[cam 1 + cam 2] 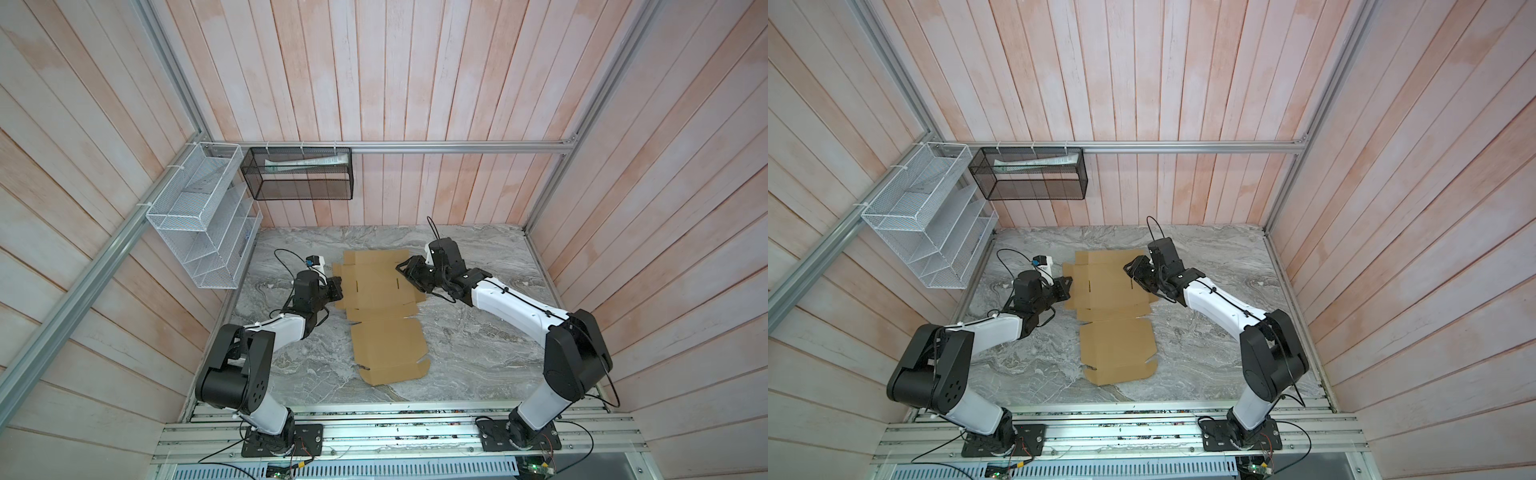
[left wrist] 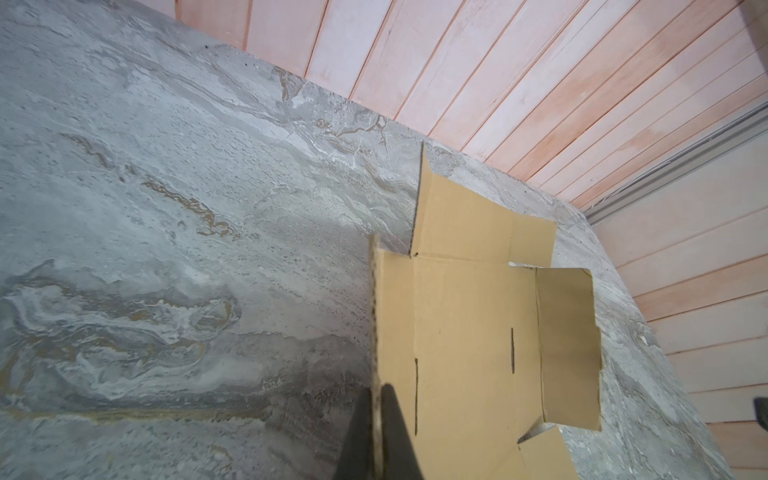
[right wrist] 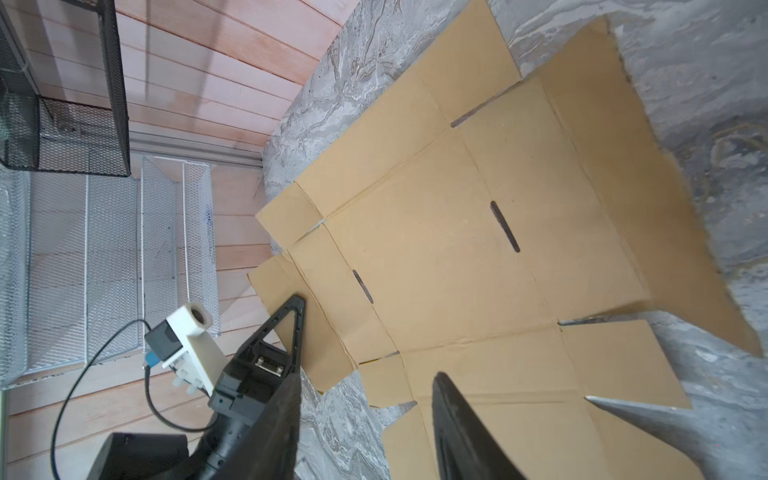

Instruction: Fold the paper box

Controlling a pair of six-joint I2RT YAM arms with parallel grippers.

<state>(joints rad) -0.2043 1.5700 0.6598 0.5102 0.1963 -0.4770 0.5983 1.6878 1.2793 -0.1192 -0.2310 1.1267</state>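
The paper box (image 1: 384, 328) (image 1: 1115, 332) lies as a flat brown die-cut sheet on the marble table, flaps spread out. My left gripper (image 1: 337, 289) (image 1: 1068, 286) (image 2: 378, 419) is shut on the edge of the sheet's left side flap, which it holds slightly raised and edge-on between the black fingers (image 2: 401, 432). My right gripper (image 1: 401, 269) (image 1: 1128, 267) (image 3: 365, 399) hovers over the sheet's far right part with its jaws apart; only cardboard (image 3: 457, 249) and table show between them. The right side flap (image 2: 567, 345) stands tilted up.
A white wire rack (image 1: 199, 224) hangs on the left wall and a black mesh basket (image 1: 299, 174) holding a tube on the back wall. Plank walls close the table on three sides. An aluminium rail (image 1: 395, 436) carrying both arm bases runs along the front.
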